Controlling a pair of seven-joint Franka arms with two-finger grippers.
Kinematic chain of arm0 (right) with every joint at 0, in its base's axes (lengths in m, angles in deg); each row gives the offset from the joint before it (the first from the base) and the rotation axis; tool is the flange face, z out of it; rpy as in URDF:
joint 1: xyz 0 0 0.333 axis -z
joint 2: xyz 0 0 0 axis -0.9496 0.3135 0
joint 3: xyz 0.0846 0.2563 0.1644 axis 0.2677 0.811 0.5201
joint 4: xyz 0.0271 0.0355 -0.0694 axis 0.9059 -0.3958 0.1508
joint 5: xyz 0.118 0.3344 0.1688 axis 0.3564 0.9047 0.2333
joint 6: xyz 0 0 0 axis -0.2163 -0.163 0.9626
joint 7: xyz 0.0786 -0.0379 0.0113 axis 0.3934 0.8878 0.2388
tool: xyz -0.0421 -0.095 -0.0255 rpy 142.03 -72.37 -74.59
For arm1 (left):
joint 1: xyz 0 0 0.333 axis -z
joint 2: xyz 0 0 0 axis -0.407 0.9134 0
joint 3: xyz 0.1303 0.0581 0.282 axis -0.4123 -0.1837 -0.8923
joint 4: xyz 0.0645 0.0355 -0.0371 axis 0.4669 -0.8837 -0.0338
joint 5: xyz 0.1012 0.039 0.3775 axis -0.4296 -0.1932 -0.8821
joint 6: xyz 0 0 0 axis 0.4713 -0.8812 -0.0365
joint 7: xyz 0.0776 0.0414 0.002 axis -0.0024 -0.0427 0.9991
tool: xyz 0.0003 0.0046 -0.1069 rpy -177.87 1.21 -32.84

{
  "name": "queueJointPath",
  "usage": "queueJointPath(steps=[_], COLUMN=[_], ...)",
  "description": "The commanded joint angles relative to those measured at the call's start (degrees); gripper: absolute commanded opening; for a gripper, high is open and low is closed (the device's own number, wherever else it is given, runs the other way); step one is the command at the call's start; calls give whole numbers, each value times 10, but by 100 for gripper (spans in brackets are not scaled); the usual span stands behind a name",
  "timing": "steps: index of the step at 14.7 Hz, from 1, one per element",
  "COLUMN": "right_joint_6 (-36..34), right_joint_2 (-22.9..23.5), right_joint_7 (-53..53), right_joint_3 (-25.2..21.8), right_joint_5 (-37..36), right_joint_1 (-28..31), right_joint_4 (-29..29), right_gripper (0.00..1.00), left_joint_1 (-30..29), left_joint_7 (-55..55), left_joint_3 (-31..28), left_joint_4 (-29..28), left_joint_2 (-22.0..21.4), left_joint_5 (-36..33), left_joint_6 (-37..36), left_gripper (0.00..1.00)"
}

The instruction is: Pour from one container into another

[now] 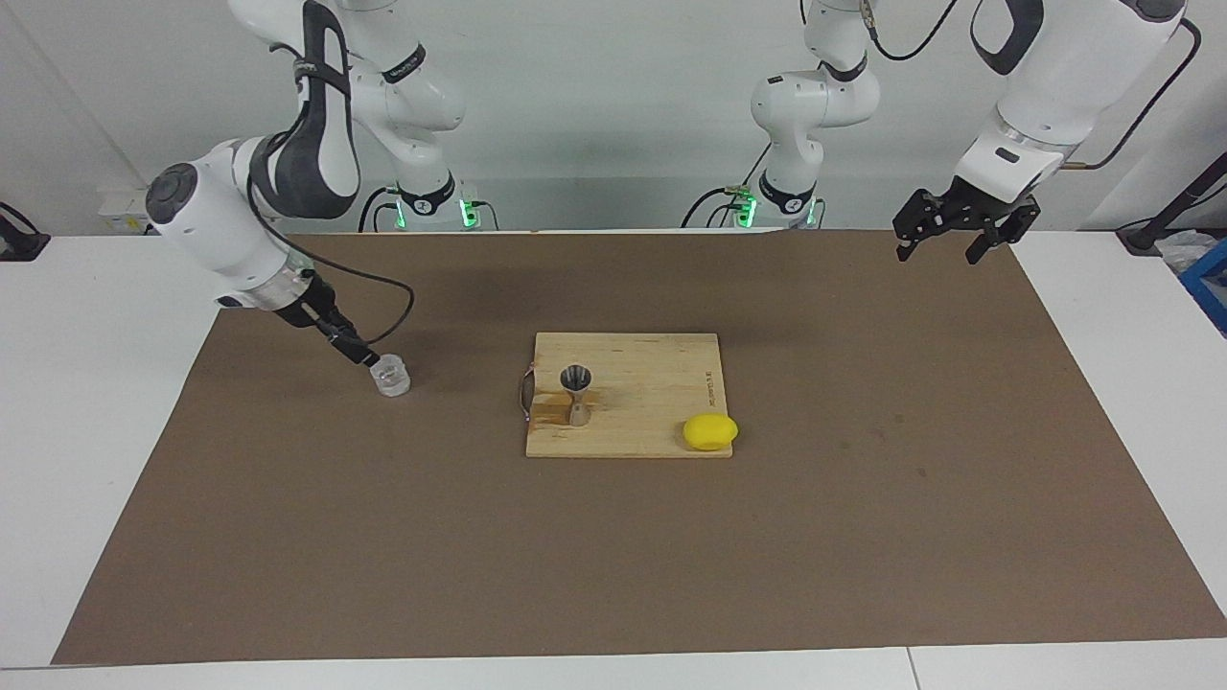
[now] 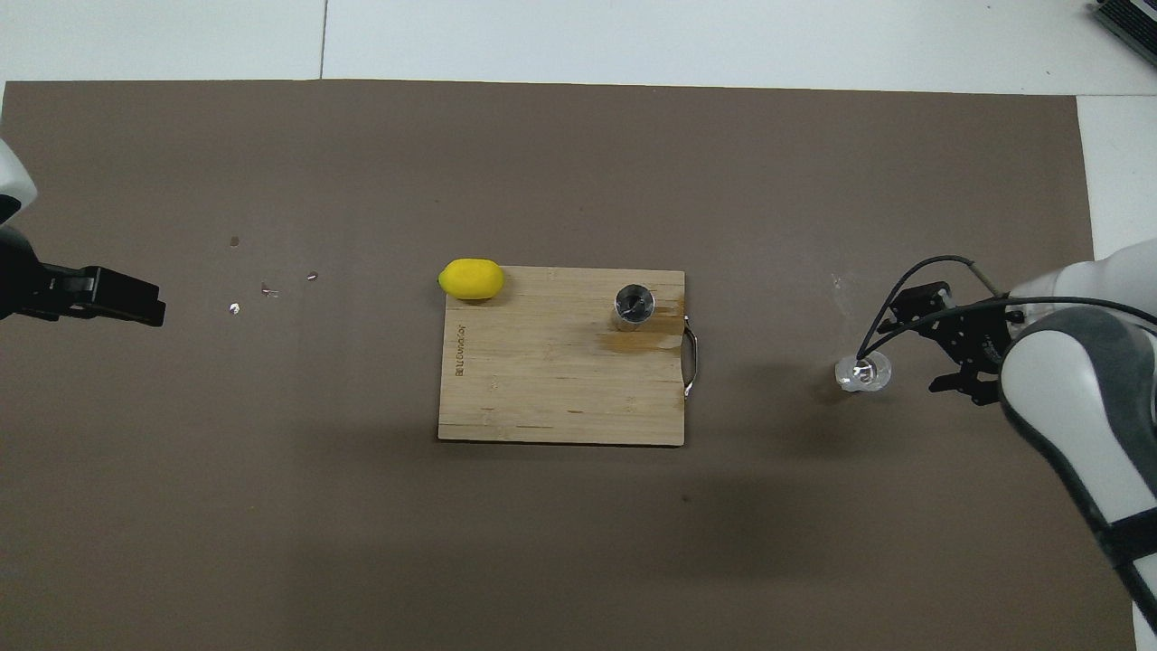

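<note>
The clear squat cup stands upright on the brown mat toward the right arm's end. The metal jigger stands upright on the wooden cutting board at mid-table, beside a darker patch. My right gripper slants down with its tip in the air, well above the cup's height; it is open and holds nothing. My left gripper waits open in the air over the mat's edge at the left arm's end.
A yellow lemon lies at the board's corner farther from the robots, toward the left arm's end. The board's metal handle faces the cup. A few small crumbs dot the mat toward the left arm's end.
</note>
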Motion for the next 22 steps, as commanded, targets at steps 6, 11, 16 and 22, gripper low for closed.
queueJointPath(steps=[6, 11, 16, 22], right_joint_6=[-89, -179, -199, -231], right_joint_2=[-5, 18, 0, -8], right_joint_7=[121, 123, 188, 236], right_joint_3=[1, 7, 6, 2], right_joint_5=[-128, -150, -140, -140], right_joint_1=[-71, -88, -81, -79], right_joint_4=[128, 258, 251, 243], right_gripper=[100, 100, 100, 100], left_joint_1=[-6, -6, -6, -6], left_joint_7=[3, 3, 3, 3], left_joint_3=[3, 3, 3, 3], left_joint_4=[-19, -19, -19, -19], left_joint_2=[-18, -18, -18, -18], left_joint_5=[-5, -5, -5, -5], left_joint_6=[2, 2, 2, 2], left_gripper=[100, 100, 100, 100])
